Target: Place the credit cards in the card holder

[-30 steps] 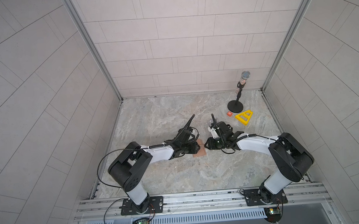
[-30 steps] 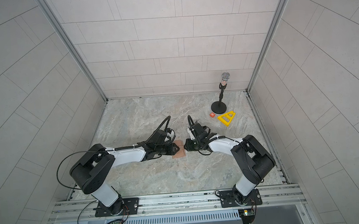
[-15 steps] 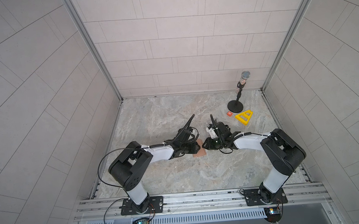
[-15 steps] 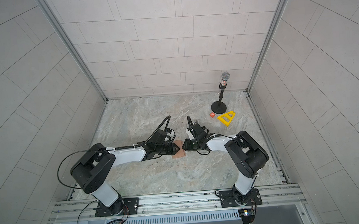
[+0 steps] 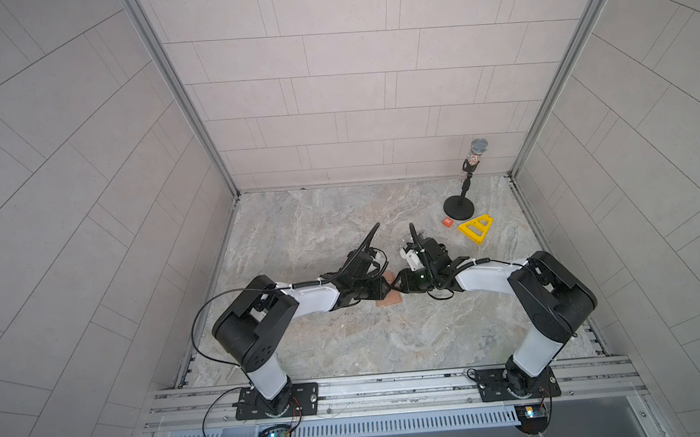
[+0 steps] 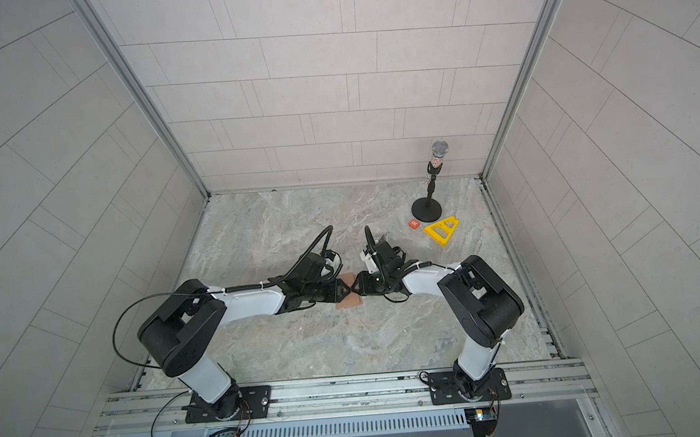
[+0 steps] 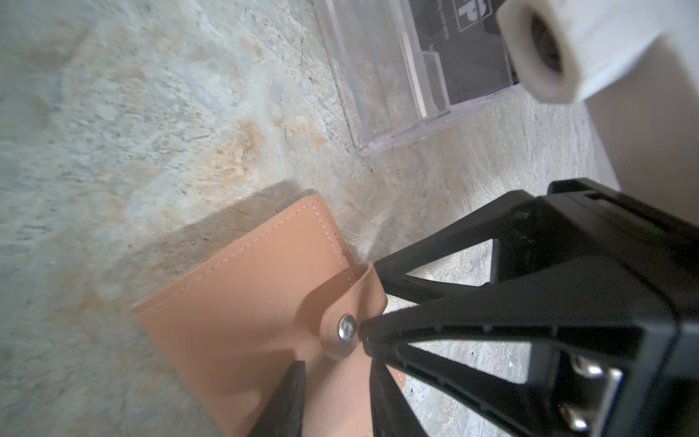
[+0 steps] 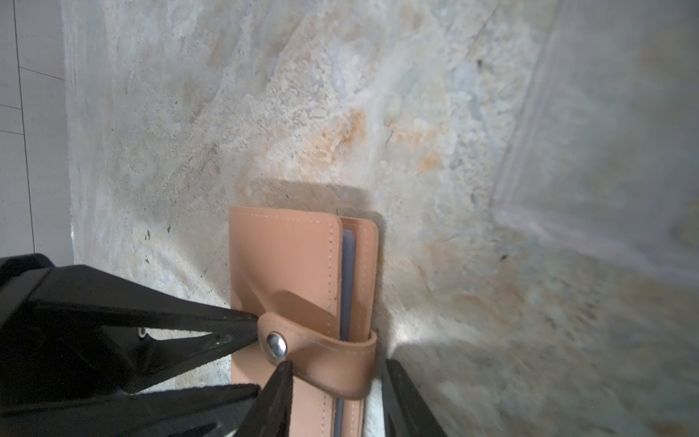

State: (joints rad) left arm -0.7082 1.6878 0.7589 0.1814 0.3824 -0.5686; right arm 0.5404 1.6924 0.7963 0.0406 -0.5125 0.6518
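Fingers (image 8: 278,397) of our right gripper (image 8: 336,362) and left gripper (image 7: 338,366) stand parted, grasping nothing, over the card holder (image 5: 389,301) mid-table. Its strap unsnapped, it shows a lilac card (image 8: 347,265) inside; a black card (image 7: 465,56) may remain in the clear box (image 7: 378,94).

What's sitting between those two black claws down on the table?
The tan card holder, its strap unsnapped, lies between the left gripper and right gripper; both top views show it.

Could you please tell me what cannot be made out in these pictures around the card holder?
Card holder: both top views, mostly hidden under left gripper and right gripper.
Credit cards: right wrist view shows one lilac edge; the cover hides the rest.
Clear box: left wrist view, cut off at the frame edge.
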